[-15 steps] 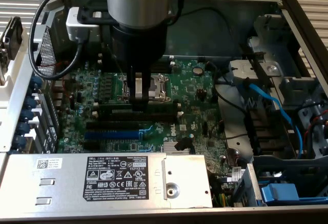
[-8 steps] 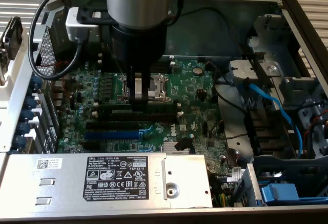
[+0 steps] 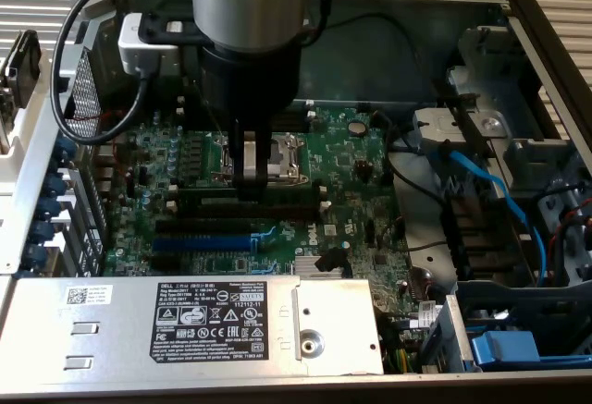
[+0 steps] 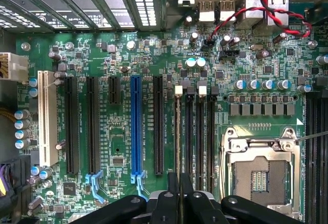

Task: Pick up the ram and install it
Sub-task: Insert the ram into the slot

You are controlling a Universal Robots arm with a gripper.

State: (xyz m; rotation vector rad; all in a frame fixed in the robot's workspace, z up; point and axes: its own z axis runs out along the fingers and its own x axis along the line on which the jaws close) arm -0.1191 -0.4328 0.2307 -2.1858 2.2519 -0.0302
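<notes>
Over the motherboard in the exterior view, the gripper points straight down at the black memory slots beside the CPU socket. Seen from the wrist view, its jaws are almost closed, pinching the ram. The ram runs edge-on along the outermost memory slot, just beside a black expansion slot.
</notes>
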